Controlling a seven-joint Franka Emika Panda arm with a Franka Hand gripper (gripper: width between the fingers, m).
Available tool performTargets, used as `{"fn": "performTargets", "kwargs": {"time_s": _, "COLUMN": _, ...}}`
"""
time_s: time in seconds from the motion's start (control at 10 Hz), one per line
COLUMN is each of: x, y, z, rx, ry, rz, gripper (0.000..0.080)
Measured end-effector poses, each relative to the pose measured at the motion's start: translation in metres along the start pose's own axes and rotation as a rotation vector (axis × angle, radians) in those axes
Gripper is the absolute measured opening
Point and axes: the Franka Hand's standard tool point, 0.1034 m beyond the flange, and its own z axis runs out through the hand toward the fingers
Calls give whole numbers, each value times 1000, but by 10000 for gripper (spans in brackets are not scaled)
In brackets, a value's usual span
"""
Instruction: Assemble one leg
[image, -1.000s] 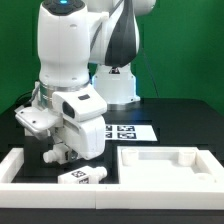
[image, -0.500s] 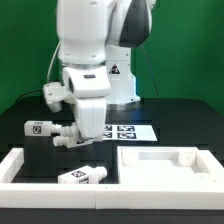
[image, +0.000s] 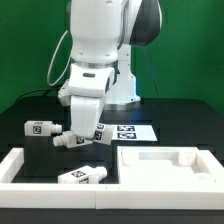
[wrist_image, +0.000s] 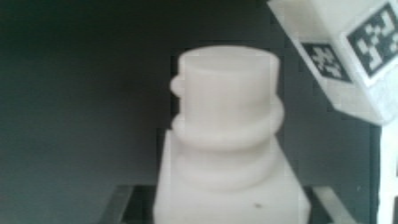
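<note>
Shifted toward the exterior view's right since half a second earlier: the arm's (image: 100, 45) white upper body, along with the gripper (image: 72, 138), now at centre left.

Observed nearest, at lower centre of the exterior view, a spare peg (image: 83, 176) lying on its side between the border rail (image: 18, 165) at lower left and the white panel (image: 160, 170) at lower right.

Found the claw pinching the leg (image: 62, 141), tilted low over the black table (image: 185, 110); could not tell whether touching it.

Confirmed in the wrist view: the leg (wrist_image: 228, 110) filling the middle, base toward the gripper (wrist_image: 222, 200), with a tagged white piece (wrist_image: 347, 50) beside it.

Noted farther back the marker board (image: 128, 130) at centre and another peg (image: 40, 127) at middle left.
</note>
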Motion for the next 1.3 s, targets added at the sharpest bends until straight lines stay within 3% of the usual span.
{"fn": "performTargets", "kwargs": {"time_s": 0.1, "x": 2, "y": -10, "z": -4, "rx": -46, "ry": 27, "rz": 173, "gripper": 284}}
{"fn": "performTargets", "kwargs": {"time_s": 0.2, "x": 4, "y": -32, "z": -7, "rx": -56, "ry": 53, "rz": 355, "gripper": 284}}
{"fn": "performTargets", "kwargs": {"time_s": 0.3, "x": 11, "y": -50, "z": -3, "rx": -29, "ry": 81, "rz": 562, "gripper": 284}}
{"fn": "performTargets", "kwargs": {"time_s": 0.5, "x": 18, "y": -55, "z": 7, "rx": 38, "ry": 133, "rz": 810, "gripper": 284}}
{"fn": "performTargets", "kwargs": {"time_s": 0.6, "x": 15, "y": -53, "z": 10, "rx": 30, "ry": 151, "rz": 866, "gripper": 284}}
{"fn": "performTargets", "kwargs": {"time_s": 1.0, "x": 22, "y": -55, "z": 10, "rx": 50, "ry": 149, "rz": 1099, "gripper": 284}}
{"fn": "performTargets", "kwargs": {"time_s": 1.1, "x": 39, "y": -61, "z": 13, "rx": 60, "ry": 149, "rz": 1289, "gripper": 284}}
{"fn": "performTargets", "kwargs": {"time_s": 1.3, "x": 66, "y": -75, "z": 25, "rx": 54, "ry": 159, "rz": 1438, "gripper": 284}}
